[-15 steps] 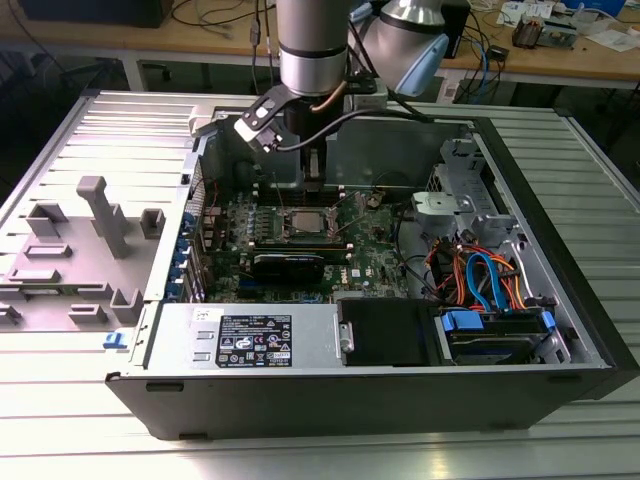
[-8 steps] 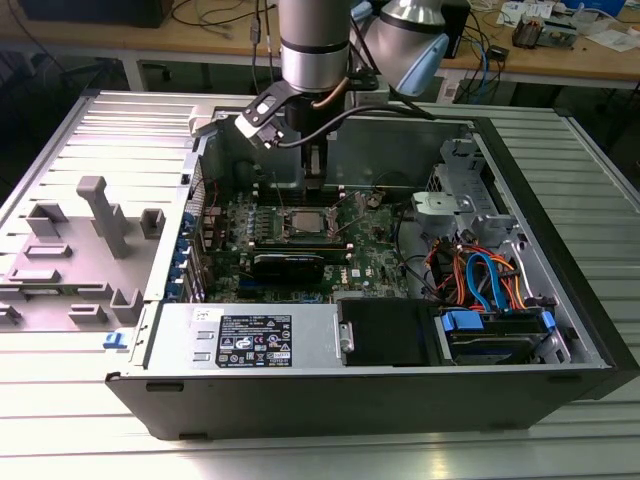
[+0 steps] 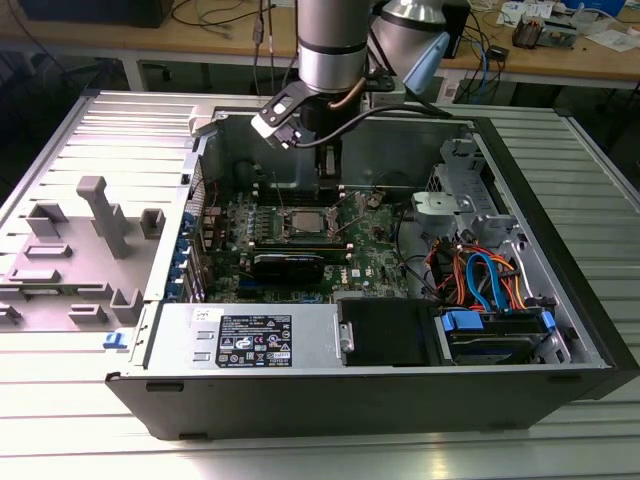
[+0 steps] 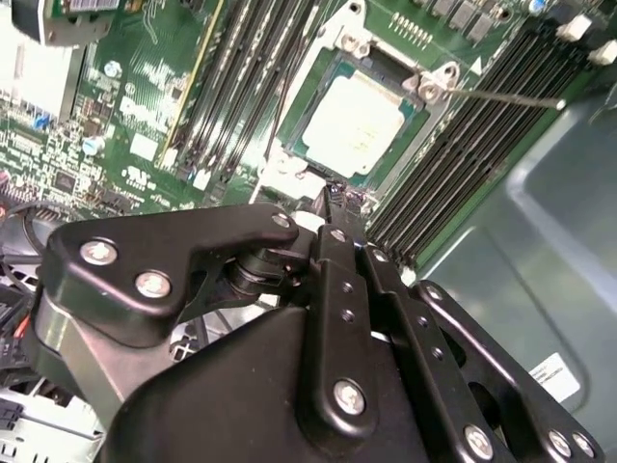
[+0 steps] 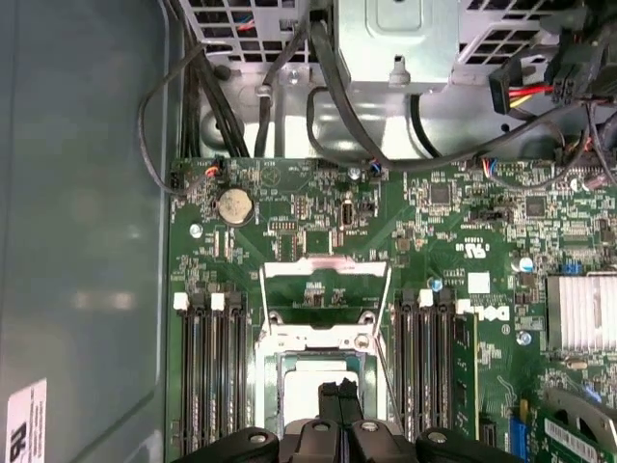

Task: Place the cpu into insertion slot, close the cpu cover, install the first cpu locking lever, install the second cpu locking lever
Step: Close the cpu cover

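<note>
At one edge of the cpu (image 4: 357, 121), the gripper (image 4: 333, 204) has its fingertips (image 5: 328, 394) pressed together, gripping nothing. The cpu lies flat in the insertion slot (image 5: 318, 338); the cpu cover (image 5: 328, 268) is swung open over the motherboard (image 5: 434, 222).

Reaches straight down at the far middle of the scene with a silvery cylindrical arm (image 3: 330, 45). Carries a black bolted metal gripper (image 4: 333, 201) at the wrist, pointed downward. Holds slim black fingertips (image 5: 329, 392) pressed together in both wrist views.

Ribbed table (image 3: 90, 445) bears computer case (image 3: 400, 400), grey fixtures (image 3: 100, 215).
</note>
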Tool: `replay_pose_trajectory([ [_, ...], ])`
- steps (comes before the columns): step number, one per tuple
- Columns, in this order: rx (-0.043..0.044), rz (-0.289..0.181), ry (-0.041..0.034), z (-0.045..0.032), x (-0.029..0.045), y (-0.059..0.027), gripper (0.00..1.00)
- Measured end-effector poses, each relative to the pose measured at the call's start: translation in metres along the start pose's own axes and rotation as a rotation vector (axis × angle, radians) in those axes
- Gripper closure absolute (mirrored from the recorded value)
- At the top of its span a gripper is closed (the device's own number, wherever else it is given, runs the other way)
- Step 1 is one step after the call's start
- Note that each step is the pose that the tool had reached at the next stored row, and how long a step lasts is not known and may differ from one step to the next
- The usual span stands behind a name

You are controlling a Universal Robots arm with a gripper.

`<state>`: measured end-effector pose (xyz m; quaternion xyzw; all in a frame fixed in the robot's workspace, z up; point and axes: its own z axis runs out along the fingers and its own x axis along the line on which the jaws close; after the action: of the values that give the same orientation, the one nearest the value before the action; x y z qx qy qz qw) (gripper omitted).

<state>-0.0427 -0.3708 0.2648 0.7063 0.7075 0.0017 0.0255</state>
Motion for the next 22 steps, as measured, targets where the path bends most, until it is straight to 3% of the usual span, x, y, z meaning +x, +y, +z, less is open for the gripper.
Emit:
replay_pose_trajectory([
  [8, 0.0163, -0.001, 0.0000, 0.0009, -0.0001, 0.0246, 0.89],
  [22, 0.0404, -0.001, -0.0018, 0.0020, 0.0001, 0.0536, 0.89],
])
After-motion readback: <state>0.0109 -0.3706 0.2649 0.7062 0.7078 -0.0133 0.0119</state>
